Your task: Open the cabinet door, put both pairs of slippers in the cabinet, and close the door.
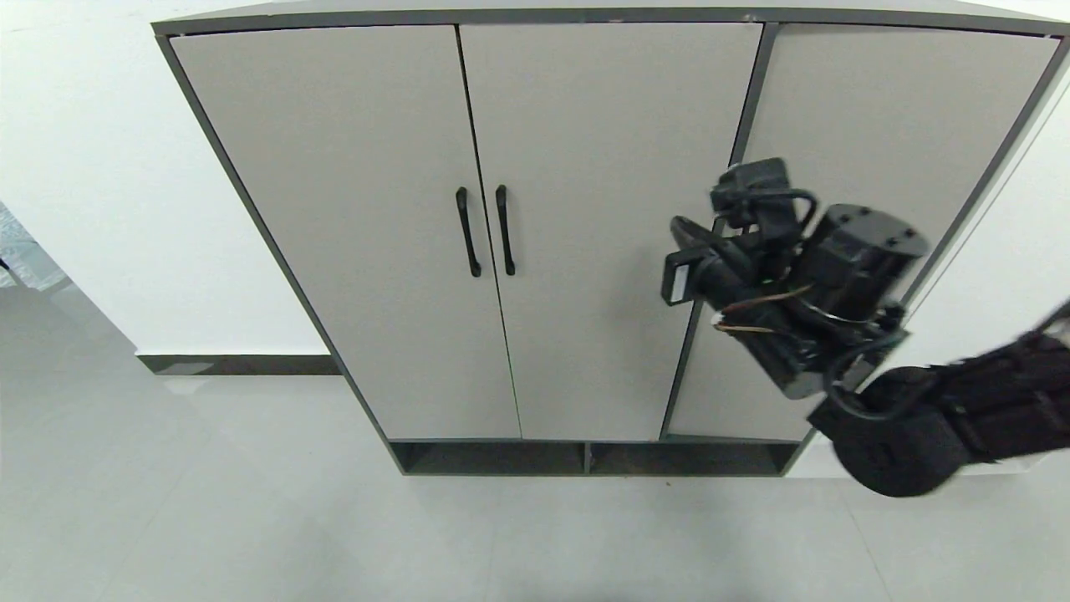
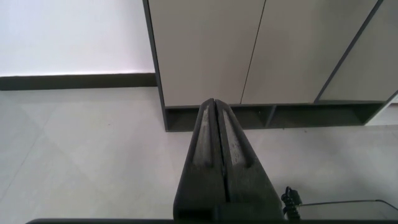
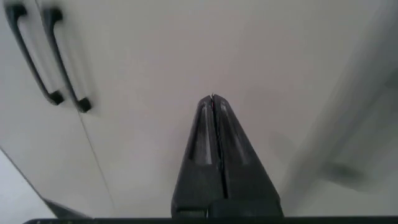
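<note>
The grey cabinet point(image 1: 602, 109) stands against the wall with its two middle doors closed, and two black vertical handles point(image 1: 468, 232) point(image 1: 505, 230) sit side by side at the centre seam. My right gripper point(image 1: 679, 259) is raised in front of the right door's point(image 1: 602, 251) outer edge, well right of the handles. In the right wrist view that gripper point(image 3: 212, 99) is shut with nothing in it and points at the door face, the handles point(image 3: 65, 59) off to one side. My left gripper point(image 2: 213, 102) is also shut with nothing in it, well above the floor, pointing toward the cabinet's base point(image 2: 205, 118).
A third grey panel point(image 1: 878, 125) fills the cabinet's right section. Two low open slots point(image 1: 489, 458) point(image 1: 685, 458) run along the bottom. Pale tiled floor point(image 1: 251, 518) lies open in front, and a white wall with a dark skirting point(image 1: 242, 364) is to the left.
</note>
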Controlling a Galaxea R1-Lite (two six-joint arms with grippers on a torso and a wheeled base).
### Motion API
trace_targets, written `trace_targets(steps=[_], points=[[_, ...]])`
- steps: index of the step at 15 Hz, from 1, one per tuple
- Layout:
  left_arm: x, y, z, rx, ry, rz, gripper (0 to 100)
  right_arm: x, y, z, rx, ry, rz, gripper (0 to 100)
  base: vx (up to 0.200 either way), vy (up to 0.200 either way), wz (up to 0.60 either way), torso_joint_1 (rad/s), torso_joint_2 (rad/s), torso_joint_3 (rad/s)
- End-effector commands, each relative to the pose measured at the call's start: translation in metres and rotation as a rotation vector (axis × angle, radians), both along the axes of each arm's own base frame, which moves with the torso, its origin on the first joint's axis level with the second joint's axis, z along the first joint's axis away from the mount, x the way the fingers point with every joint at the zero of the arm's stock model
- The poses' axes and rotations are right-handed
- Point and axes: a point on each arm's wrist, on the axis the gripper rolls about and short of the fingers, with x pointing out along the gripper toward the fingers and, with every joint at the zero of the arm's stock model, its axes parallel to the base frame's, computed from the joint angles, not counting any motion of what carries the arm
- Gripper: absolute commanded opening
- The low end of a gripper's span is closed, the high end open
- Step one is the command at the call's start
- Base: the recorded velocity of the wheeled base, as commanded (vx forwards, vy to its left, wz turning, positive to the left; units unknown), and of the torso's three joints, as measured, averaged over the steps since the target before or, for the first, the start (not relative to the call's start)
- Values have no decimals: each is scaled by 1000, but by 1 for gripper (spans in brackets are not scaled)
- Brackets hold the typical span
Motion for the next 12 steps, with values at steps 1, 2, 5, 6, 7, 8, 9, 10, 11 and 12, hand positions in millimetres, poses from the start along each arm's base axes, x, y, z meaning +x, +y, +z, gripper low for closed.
trace_targets(steps=[1,2,5,6,7,8,9,10,11,12], points=[[0,0,0,1,2,1,0,-130,-129,28,30,-18,-198,0,0,0,0,0,0,0],[0,0,0,1,2,-1,0,-153,-164,18,11,7,-327,0,0,0,0,0,0,0],[0,0,0,1,2,1,0,-215,-206,-12,-9,52,-523,0,0,0,0,0,0,0],[0,0,0,1,2,-1,0,-248,-217,-36,-22,92,-623,0,0,0,0,0,0,0],[0,0,0,1,2,1,0,-259,-219,-45,-23,103,-653,0,0,0,0,0,0,0],[0,0,0,1,2,1,0,-277,-221,-66,-32,135,-700,0,0,0,0,0,0,0],[0,0,0,1,2,1,0,-289,-222,-83,-38,156,-724,0,0,0,0,0,0,0],[0,0,0,1,2,1,0,-295,-222,-102,-52,193,-738,0,0,0,0,0,0,0],[0,0,0,1,2,-1,0,-299,-221,-116,-62,211,-719,0,0,0,0,0,0,0],[0,0,0,1,2,1,0,-301,-220,-130,-64,228,-654,0,0,0,0,0,0,0]])
